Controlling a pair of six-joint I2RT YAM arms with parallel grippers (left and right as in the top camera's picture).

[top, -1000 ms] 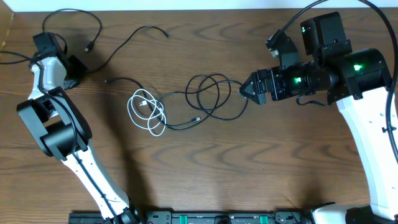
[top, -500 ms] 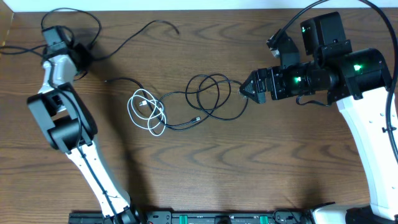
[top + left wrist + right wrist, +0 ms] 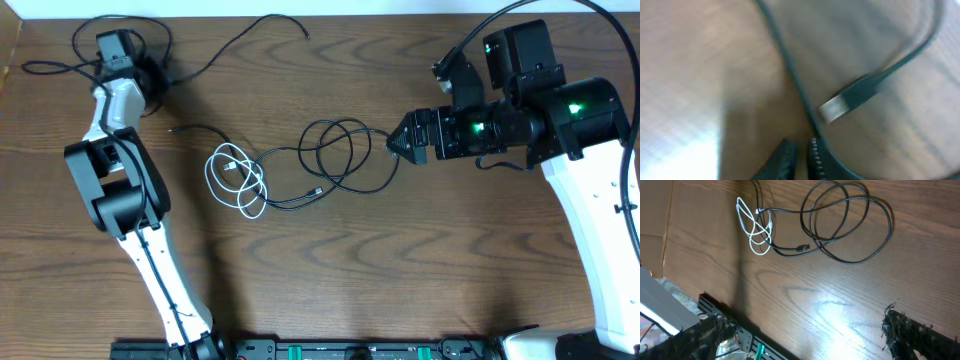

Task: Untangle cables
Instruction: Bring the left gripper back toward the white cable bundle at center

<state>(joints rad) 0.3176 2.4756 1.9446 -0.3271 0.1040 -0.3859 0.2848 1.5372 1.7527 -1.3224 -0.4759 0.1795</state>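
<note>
A brown wooden table [image 3: 330,270] is seen from above. The right gripper [image 3: 394,144] is spread wide open just right of the table's middle and is pointed left at a black cable [image 3: 345,158]. That cable is coiled in loose loops at the middle, its long axis laid left to right. A white cable [image 3: 237,182] is looped just left of it, stretched diagonally from far-left to near-right. By the far-left corner, the left gripper [image 3: 800,152] is starting to let go of a second black cable [image 3: 783,55], whose free end is pointed right along the far edge. A blurred silver-tipped plug [image 3: 840,102] is seen beside it.
</note>
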